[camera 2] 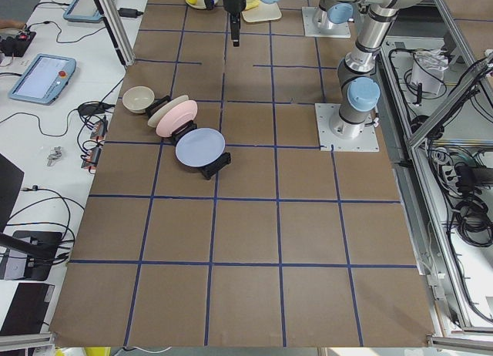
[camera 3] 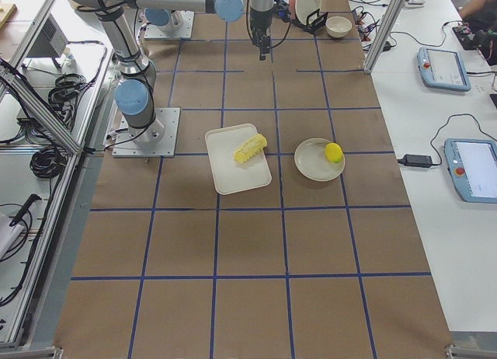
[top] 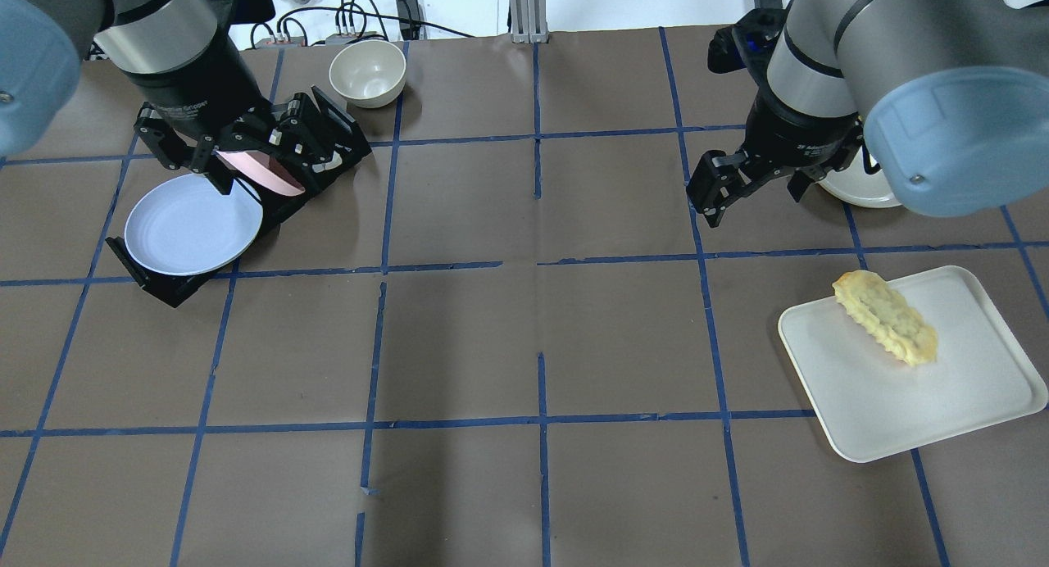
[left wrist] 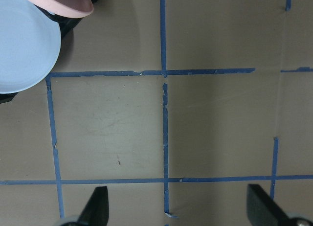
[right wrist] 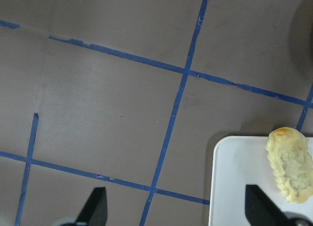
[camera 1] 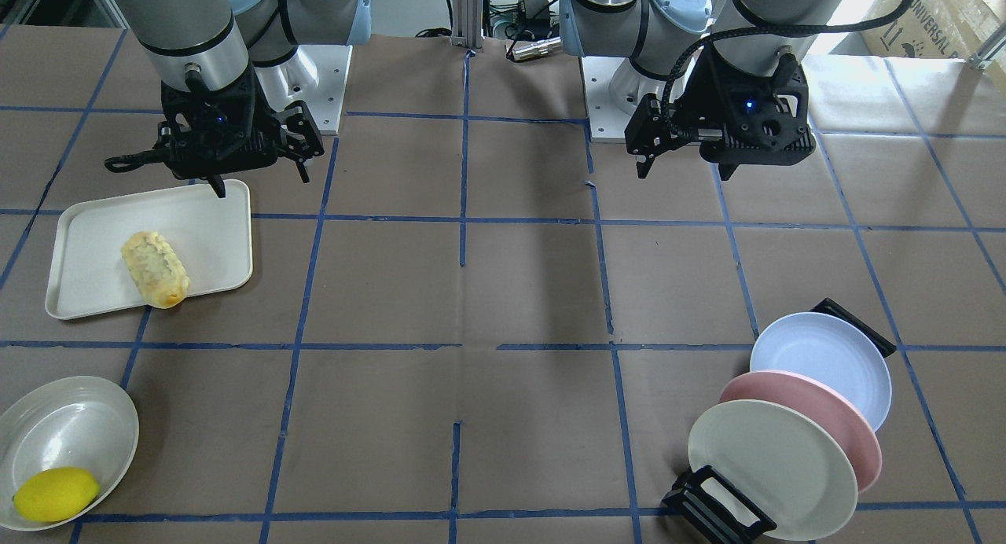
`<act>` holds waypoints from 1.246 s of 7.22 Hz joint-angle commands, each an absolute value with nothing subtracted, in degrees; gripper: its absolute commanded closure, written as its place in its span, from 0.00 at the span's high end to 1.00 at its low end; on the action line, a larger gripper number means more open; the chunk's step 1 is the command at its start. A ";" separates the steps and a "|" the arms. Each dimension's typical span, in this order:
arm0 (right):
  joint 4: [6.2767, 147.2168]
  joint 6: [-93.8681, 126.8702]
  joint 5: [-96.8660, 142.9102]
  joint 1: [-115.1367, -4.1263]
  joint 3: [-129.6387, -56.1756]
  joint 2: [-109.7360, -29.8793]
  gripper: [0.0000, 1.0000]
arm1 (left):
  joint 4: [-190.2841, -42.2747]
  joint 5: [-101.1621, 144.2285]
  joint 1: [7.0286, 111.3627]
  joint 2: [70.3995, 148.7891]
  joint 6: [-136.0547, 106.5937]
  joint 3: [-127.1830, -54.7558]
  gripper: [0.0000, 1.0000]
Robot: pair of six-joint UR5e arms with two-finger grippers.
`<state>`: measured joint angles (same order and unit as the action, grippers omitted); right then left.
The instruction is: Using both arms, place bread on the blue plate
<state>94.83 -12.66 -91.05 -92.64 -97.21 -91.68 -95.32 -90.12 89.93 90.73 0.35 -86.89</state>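
The bread lies on a white tray; it also shows in the overhead view and the right wrist view. The blue plate stands tilted in a black rack, also seen from overhead and in the left wrist view. My right gripper hangs open and empty above the tray's far edge, apart from the bread. My left gripper hangs open and empty over bare table beside the rack.
A pink plate and a cream plate stand in the same rack beside the blue one. A lemon lies in an oval dish. A small cream bowl sits beyond the rack.
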 commanded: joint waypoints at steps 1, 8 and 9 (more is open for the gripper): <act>94.83 -12.66 -91.05 -92.64 -97.12 -91.67 1.00 | -95.45 -90.18 89.65 90.44 0.35 -86.66 1.00; 115.71 -44.57 -90.88 -72.91 -115.28 -91.94 0.99 | -91.76 -89.21 59.18 108.92 37.47 -78.79 1.00; 121.58 -52.39 -90.79 -67.47 -120.01 -91.67 0.99 | -90.97 -89.12 56.80 116.55 40.31 -74.92 1.00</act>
<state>114.98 -42.89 -90.99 -74.11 -114.84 -91.99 -91.89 -89.20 60.32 107.86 35.35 -79.55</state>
